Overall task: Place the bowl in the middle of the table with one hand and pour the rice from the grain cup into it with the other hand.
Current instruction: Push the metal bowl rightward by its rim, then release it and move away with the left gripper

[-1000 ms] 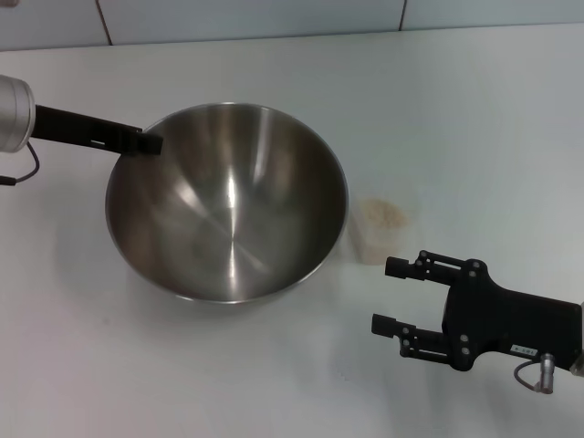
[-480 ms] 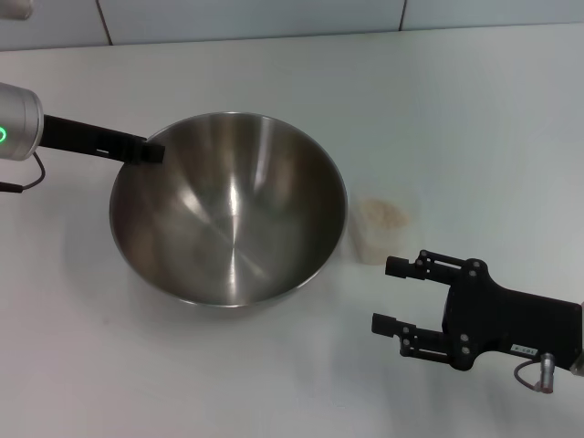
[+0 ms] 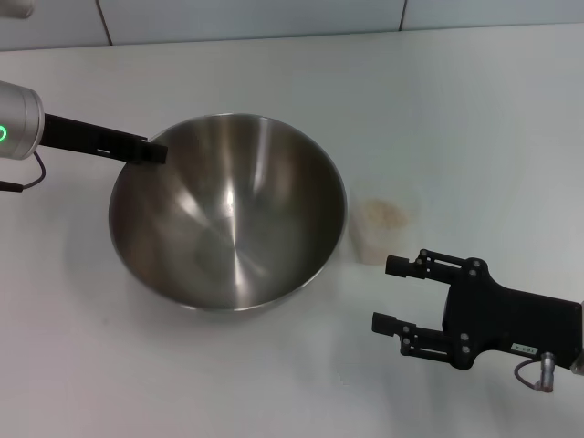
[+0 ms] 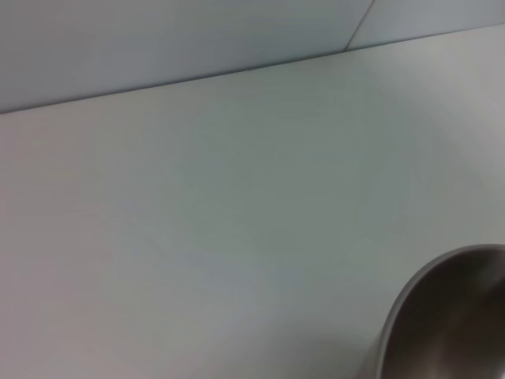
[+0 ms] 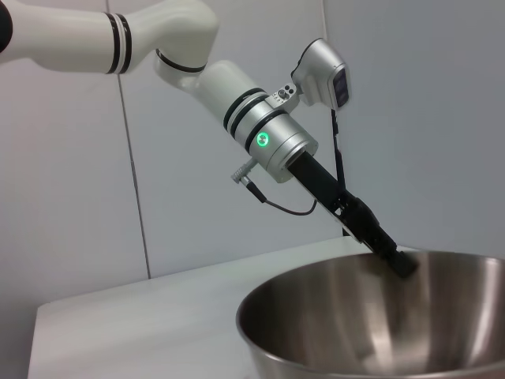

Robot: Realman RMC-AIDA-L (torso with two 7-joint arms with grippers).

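Left pincer (image 3: 153, 150) grips the bowl (image 3: 228, 214) rim, fingertips partly hidden; right pincer (image 3: 391, 294) gapes wide near the faint grain cup (image 3: 381, 230).

Pale grey panelled wall (image 5: 79, 197) with thin dark seams behind the white tabletop.

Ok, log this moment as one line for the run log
left gripper: gripping far-left rim of bowl | bowl: empty, on table | grain cup: upright with rice, right of bowl | right gripper: open, near cup
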